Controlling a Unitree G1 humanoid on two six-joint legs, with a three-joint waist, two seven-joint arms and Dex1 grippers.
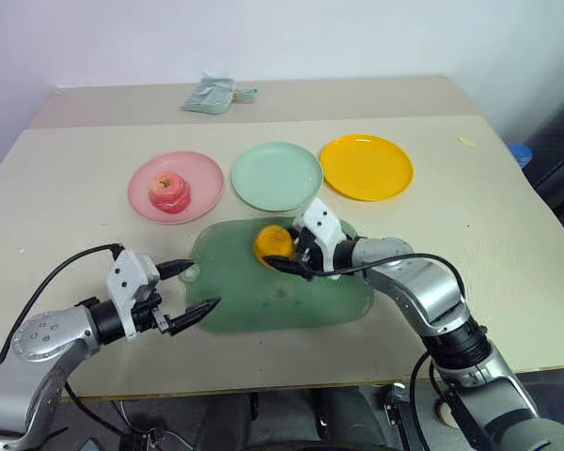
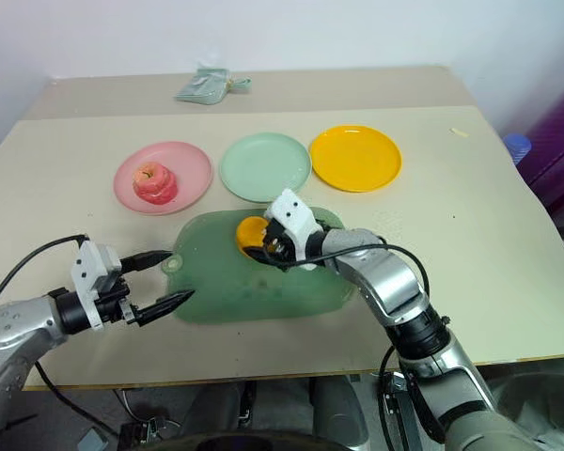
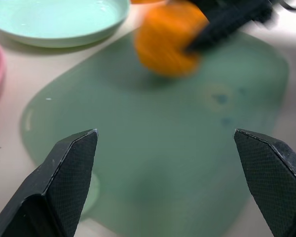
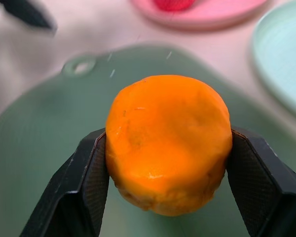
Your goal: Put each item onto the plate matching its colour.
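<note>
An orange rounded fruit [image 4: 167,143] is held up over the far part of the translucent green board [image 1: 263,305], and my right gripper [image 1: 280,252] is shut on it, one black pad pressed against each side. My left gripper [image 1: 203,285] hangs open at the board's left edge with nothing between its fingers [image 3: 69,168]. The pink-red apple [image 1: 170,191] lies on the pink plate [image 1: 143,177]. Beyond the board, the pale mint green plate [image 1: 275,175] and the yellow-orange plate [image 1: 367,166] hold nothing.
A small pale green cloth bundle [image 1: 211,95] lies at the back of the table. The three plates stand in a row just beyond the board. A blue object [image 1: 519,152] shows past the table's right edge.
</note>
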